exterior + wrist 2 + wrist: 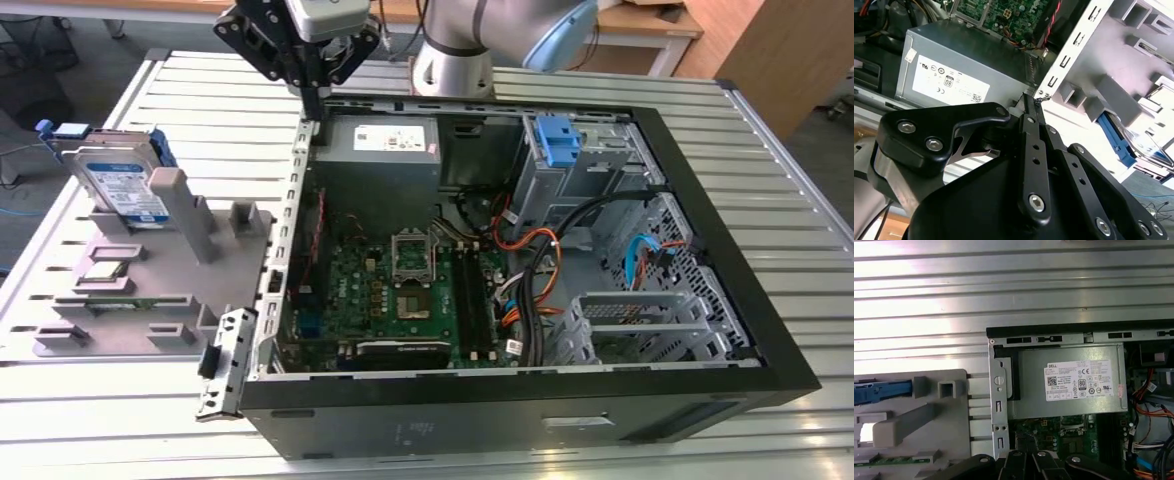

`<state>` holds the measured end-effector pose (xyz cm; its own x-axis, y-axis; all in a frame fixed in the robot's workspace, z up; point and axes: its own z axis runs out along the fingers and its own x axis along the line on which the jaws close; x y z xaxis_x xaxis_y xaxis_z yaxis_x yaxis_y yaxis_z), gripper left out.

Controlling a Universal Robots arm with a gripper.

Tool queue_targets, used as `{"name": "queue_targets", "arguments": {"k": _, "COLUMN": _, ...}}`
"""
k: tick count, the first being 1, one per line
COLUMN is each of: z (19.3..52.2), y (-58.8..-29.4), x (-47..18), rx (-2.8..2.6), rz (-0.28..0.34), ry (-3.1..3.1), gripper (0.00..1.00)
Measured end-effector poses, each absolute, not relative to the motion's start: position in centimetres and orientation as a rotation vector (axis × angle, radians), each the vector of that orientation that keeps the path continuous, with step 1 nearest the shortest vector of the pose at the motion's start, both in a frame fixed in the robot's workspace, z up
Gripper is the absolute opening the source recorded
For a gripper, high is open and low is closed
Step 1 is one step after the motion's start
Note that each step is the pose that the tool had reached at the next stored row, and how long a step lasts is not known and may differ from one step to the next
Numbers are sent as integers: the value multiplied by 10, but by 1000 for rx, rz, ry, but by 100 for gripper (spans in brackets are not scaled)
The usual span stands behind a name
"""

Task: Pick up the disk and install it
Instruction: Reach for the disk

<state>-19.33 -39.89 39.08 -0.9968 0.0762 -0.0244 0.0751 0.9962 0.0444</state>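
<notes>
While the disk (123,185) is kept leaning on edge in the grey fixture (160,290) near the tabletop's (200,100) edge at the exterior view's left, the end effector (311,110) is seen closed on nothing, poised above a corner of the open computer case (534,410), beside the power supply (380,150).

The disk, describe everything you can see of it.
The disk is a flat silver metal drive with a white-and-blue label and blue plastic side rails. It stands on edge, tilted, in a grey holder on the exterior view's left of the computer case. The gripper is apart from it, at the case's edge.
</notes>
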Motion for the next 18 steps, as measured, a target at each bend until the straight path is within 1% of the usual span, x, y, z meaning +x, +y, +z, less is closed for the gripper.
{"name": "queue_targets", "arguments": {"k": 18, "z": 390, "y": -399, "x": -222, "rx": 118, "rz": 68, "ry": 3113, "gripper": 11}}
